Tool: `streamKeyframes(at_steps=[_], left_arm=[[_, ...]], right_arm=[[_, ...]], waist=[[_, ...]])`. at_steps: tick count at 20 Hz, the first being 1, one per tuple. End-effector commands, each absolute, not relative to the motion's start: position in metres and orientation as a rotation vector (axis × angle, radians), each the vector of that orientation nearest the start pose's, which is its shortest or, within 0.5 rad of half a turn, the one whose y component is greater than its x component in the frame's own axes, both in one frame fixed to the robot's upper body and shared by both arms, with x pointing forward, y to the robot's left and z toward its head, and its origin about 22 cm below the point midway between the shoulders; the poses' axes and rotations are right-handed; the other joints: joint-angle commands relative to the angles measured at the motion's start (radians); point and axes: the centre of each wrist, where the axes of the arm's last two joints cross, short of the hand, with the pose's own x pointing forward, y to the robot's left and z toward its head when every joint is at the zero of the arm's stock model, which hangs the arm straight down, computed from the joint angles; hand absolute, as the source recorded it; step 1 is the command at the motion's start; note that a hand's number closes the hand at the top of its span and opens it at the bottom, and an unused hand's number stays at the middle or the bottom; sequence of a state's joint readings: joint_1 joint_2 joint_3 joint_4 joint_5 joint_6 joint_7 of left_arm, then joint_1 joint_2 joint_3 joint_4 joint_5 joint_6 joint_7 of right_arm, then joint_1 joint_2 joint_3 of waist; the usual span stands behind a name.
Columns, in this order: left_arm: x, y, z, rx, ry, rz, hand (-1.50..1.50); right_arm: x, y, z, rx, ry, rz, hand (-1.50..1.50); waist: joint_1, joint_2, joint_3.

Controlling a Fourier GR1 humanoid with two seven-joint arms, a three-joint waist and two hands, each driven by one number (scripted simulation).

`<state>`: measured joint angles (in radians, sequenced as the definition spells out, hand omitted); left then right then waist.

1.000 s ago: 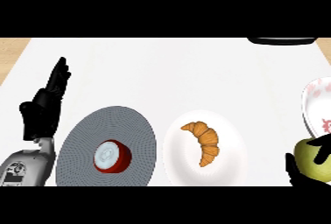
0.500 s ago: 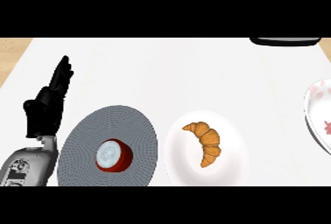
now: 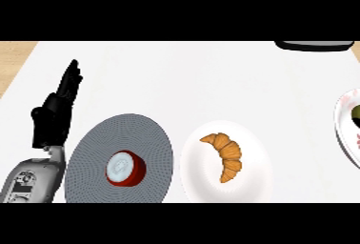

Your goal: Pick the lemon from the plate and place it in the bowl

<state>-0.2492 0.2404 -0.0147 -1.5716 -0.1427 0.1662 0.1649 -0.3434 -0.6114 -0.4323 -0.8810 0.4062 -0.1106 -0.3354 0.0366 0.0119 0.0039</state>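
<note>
lemon (image 3: 355,113) in bowl (image 3: 345,138) (right edge) | left hand (image 3: 53,119) upright, fingers straight, resting

A croissant (image 3: 225,156) lies on the middle plate (image 3: 204,183), a small round thing (image 3: 125,168) on the left plate (image 3: 126,131), the bowl (image 3: 346,138) far right

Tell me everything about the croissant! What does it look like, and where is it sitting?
The croissant is golden brown with darker orange ridges across its segments. It is curved like a crescent, with pointed tips. It looks baked and whole, with no bite missing. It lies flat near the middle of the white plate, one tip toward the upper left and the other toward the view's lower edge. Nothing but that plate touches it. A grey plate sits next to its plate, on the left.
</note>
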Motion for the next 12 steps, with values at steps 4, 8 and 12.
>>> streamKeyframes(at_steps=[4,8,12], left_arm=[[0.290,0.262,0.082,0.370,-1.651,-0.175,0.00],[0.285,0.257,0.074,0.366,-1.669,-0.174,0.00],[0.294,0.265,0.074,0.388,-1.652,-0.174,0.00]], right_arm=[[0.297,-0.492,0.032,-0.814,-1.633,0.242,-1.50],[0.292,-0.519,0.053,-0.807,-1.712,0.138,-1.50],[0.273,-0.539,0.049,-0.759,-1.689,0.083,-1.50]], waist=[[-0.001,-0.002,0.000],[-0.012,-0.004,-0.001],[-0.015,-0.001,-0.001]])
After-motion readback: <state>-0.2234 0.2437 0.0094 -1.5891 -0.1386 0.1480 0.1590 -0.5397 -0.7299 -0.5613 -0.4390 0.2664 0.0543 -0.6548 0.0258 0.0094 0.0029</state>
